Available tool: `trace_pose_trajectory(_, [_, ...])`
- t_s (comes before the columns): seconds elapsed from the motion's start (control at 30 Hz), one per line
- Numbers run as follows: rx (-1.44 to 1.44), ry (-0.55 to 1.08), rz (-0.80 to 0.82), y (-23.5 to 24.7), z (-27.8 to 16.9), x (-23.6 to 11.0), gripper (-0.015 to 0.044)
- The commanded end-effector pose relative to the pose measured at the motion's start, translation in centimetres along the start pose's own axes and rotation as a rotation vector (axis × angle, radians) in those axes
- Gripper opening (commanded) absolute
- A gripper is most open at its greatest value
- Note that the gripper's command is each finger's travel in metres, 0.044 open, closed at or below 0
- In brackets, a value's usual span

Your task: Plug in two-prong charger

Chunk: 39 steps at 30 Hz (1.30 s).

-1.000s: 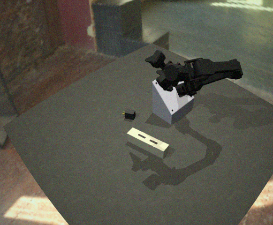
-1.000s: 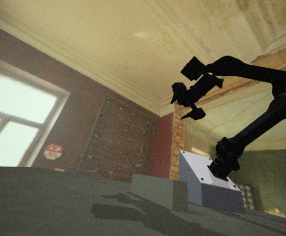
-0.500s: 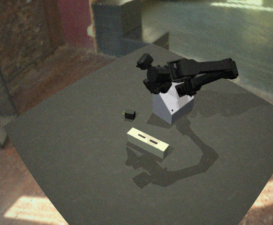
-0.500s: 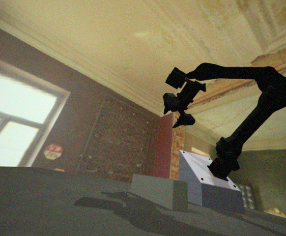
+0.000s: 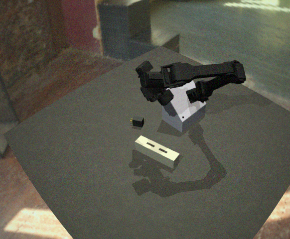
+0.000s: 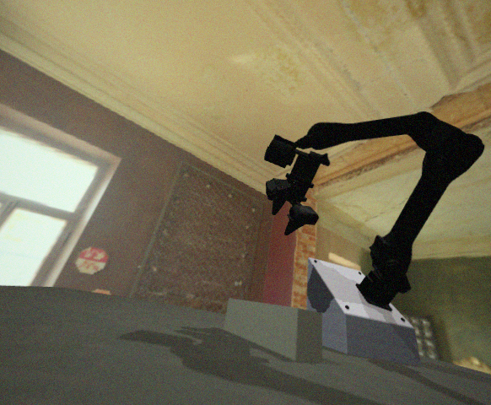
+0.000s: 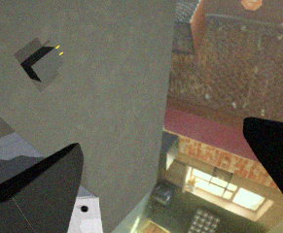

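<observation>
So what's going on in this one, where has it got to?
A single black arm is up in the air with its gripper open and empty, angled down toward the table. The small black charger lies on its side on the table, untouched, prongs pointing away from the arm's grey base. The cream power strip sits apart from it, both slots empty. Nothing has been picked up yet.

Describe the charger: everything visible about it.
The charger is a small, dark, boxy block with two short brass-coloured prongs sticking out sideways from one end. It lies on the table, off to one side of the arm's grey base and the power strip, touching neither. The open gripper hangs above it; nothing holds the charger.
</observation>
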<state>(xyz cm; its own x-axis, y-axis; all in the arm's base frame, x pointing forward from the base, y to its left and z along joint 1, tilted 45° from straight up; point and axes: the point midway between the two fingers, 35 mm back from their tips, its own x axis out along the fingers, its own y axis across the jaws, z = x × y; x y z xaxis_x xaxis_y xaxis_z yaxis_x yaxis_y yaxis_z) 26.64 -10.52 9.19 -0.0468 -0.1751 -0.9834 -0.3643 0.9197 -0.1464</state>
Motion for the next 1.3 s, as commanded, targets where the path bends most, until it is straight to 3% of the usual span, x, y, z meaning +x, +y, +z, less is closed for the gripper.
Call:
trace_pose_trajectory(0.0, [0.056, -0.002, 0.051, 0.1, 0.4, 1.0, 0.0440])
trace_pose_trajectory(1.27, [0.636, 0.154, 0.605, 4.5, 2.9, 12.1, 0.0440])
